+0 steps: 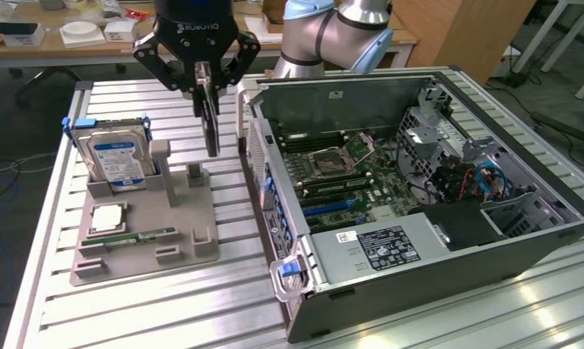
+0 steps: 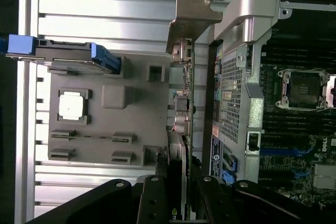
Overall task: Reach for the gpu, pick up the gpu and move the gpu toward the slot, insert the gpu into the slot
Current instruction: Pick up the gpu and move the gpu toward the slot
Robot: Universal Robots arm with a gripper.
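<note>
**Gpu lifted, clamped in my fingers**
My fingers [image 1: 182, 75] are closed on the top edge of the gpu [image 1: 213, 127]. It hangs upright above the tabletop [image 1: 126, 305], over the grey holder's [image 1: 141, 251] edge beside the open computer case [image 1: 418, 269].

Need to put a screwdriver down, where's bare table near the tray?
Bare table slats lie in the exterior view's lower left, bordered by the grey tray and the computer case. Crowded: the strip between tray and case, where the gripper holds the gpu.
</note>
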